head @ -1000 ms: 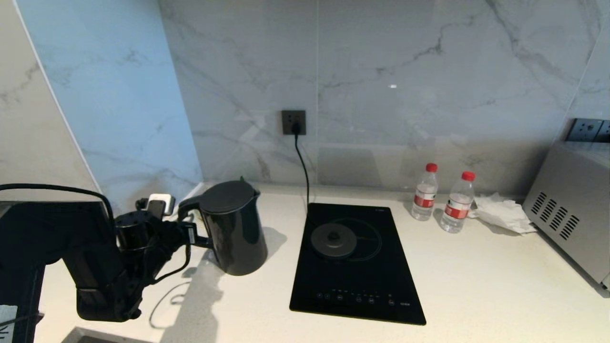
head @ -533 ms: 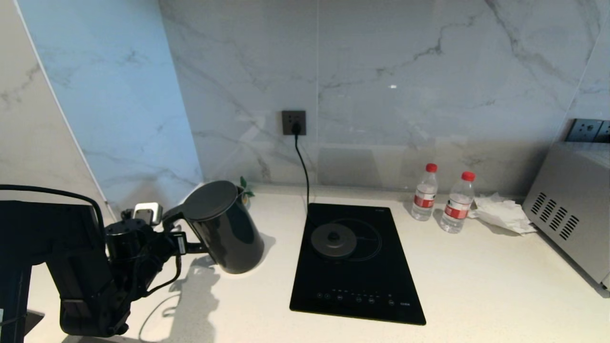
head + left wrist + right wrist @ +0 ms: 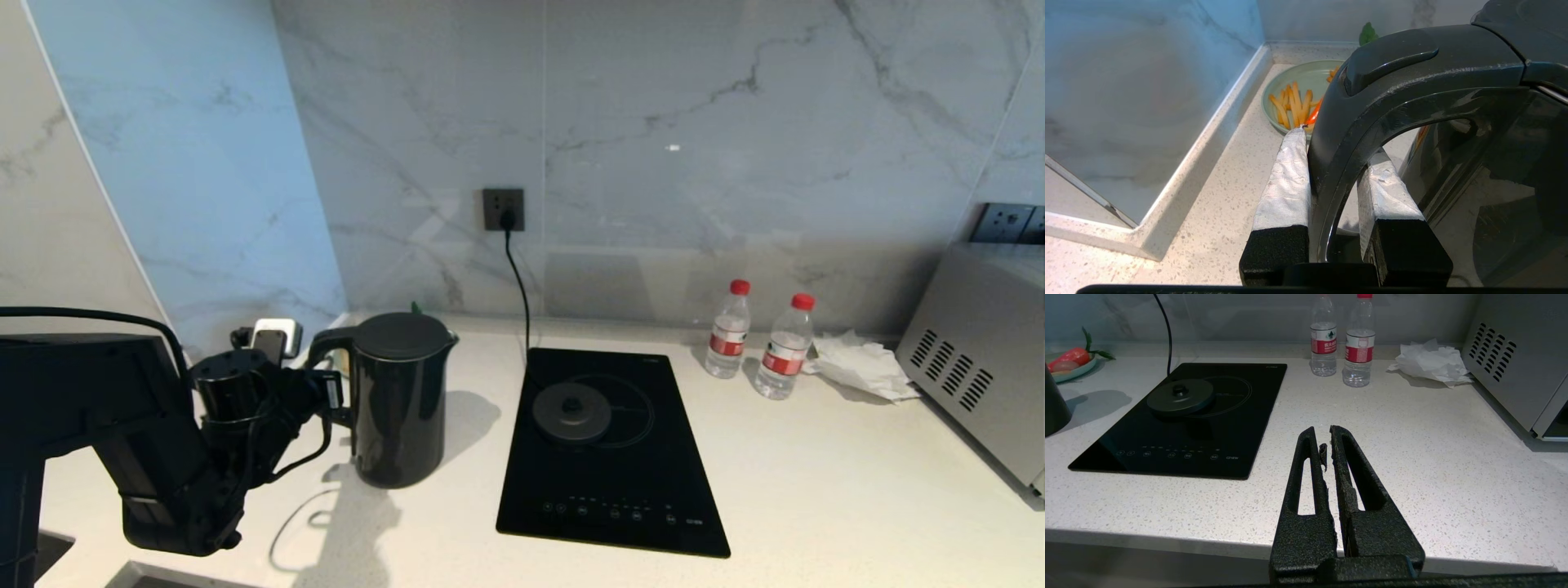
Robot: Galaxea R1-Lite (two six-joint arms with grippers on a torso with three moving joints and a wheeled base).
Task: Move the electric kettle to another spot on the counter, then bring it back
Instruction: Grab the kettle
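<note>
Left gripper [image 3: 1331, 179] clamped on the loop handle of the electric kettle [image 3: 400, 400]; one padded finger [image 3: 1286, 179] outside the loop, the other inside. Kettle upright on the counter [image 3: 816, 490], left of the cooktop [image 3: 608, 449], apart from its base disc [image 3: 571, 411]. Right gripper [image 3: 1327, 457] shut, empty, at the counter's front edge. Risk: thin grip on glossy handle; kettle may swing, tilt or slip when lifted, or knock the plate of fries [image 3: 1294, 96] behind it.

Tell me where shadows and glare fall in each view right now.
Head view: the electric kettle casts a shadow to its right on the counter; a glint marks the marble wall. Left wrist view: reflections streak the kettle's glossy handle. Right wrist view: the cooktop mirrors the base disc.
</note>
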